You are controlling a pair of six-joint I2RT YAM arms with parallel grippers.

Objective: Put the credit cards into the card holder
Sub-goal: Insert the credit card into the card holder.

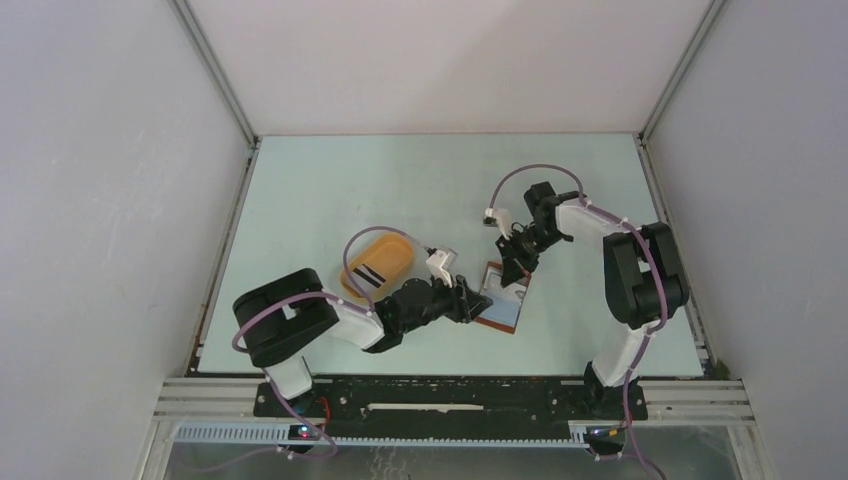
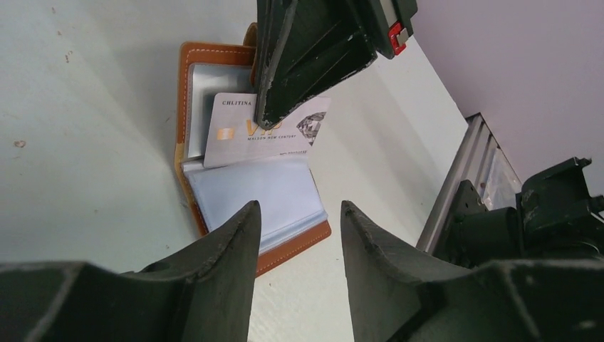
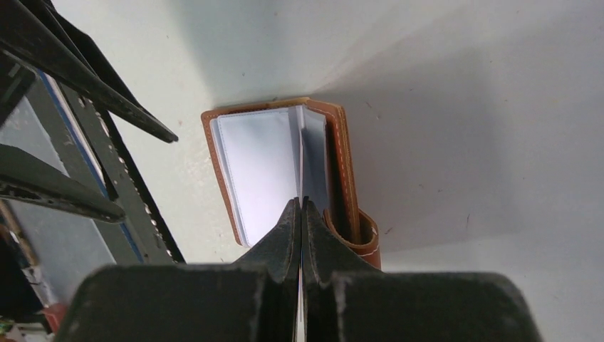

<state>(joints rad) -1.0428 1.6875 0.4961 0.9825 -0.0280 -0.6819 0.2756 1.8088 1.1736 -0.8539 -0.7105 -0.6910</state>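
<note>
The right gripper (image 3: 300, 203) is closed on a silver credit card (image 2: 235, 135), which is held over the open card holder (image 3: 260, 164) — its lower edge is hidden behind a pale inner sleeve. The left gripper (image 2: 299, 206) is held half open and empty, just beside the card holder. A striped card (image 1: 368, 275) is seen in the orange tray (image 1: 397, 247), left of the card holder.
</note>
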